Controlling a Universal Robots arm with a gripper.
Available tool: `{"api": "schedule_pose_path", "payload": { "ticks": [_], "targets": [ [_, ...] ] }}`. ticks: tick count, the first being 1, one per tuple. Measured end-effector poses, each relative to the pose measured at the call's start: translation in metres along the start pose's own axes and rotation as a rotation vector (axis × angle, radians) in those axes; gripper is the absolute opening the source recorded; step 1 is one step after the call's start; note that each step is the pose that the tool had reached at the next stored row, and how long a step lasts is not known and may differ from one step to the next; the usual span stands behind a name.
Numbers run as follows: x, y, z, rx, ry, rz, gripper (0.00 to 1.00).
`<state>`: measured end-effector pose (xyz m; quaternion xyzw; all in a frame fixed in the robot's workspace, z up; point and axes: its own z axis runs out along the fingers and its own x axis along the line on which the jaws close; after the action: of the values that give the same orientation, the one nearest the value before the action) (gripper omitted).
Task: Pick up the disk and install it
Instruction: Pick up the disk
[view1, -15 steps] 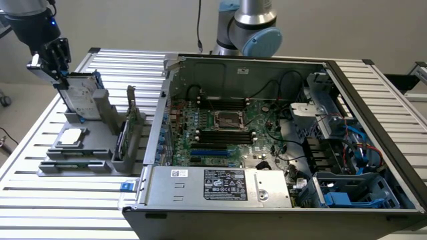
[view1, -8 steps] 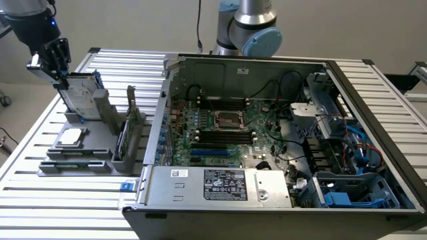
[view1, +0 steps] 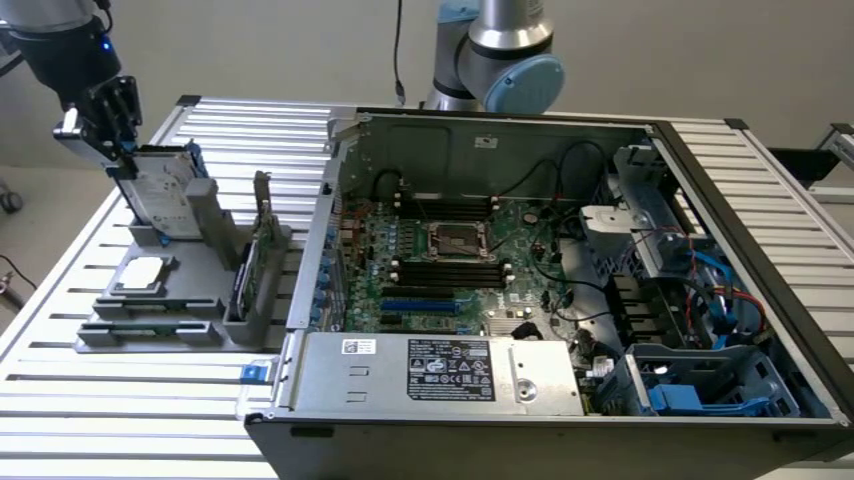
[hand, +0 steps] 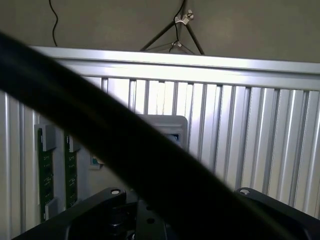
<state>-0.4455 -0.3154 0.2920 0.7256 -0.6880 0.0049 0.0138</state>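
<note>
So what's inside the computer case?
A green board, cables and a blue drive tray. The silver power box hides whatever lies under it.

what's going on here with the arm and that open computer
The robot arm's gripper is at the top edge of the disk, which stands upright in the grey holder on the exterior view's left. The open computer case sits beside the holder, and the disk is not yet installed in it.
</note>
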Motion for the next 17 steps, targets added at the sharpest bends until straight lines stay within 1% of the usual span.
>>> {"api": "schedule_pose_path", "payload": {
  "ticks": [4,7,12,17],
  "targets": [
    [0.000,0.0001,-0.0020,-0.0002,-0.0003,0.000,0.33],
    [0.000,0.0001,-0.0077,0.0000,-0.0011,0.000,0.33],
    [0.001,0.0003,-0.0209,0.0001,-0.0023,0.000,0.33],
    [0.002,0.0005,-0.0395,0.0001,-0.0054,0.000,0.33]
  ]
}}
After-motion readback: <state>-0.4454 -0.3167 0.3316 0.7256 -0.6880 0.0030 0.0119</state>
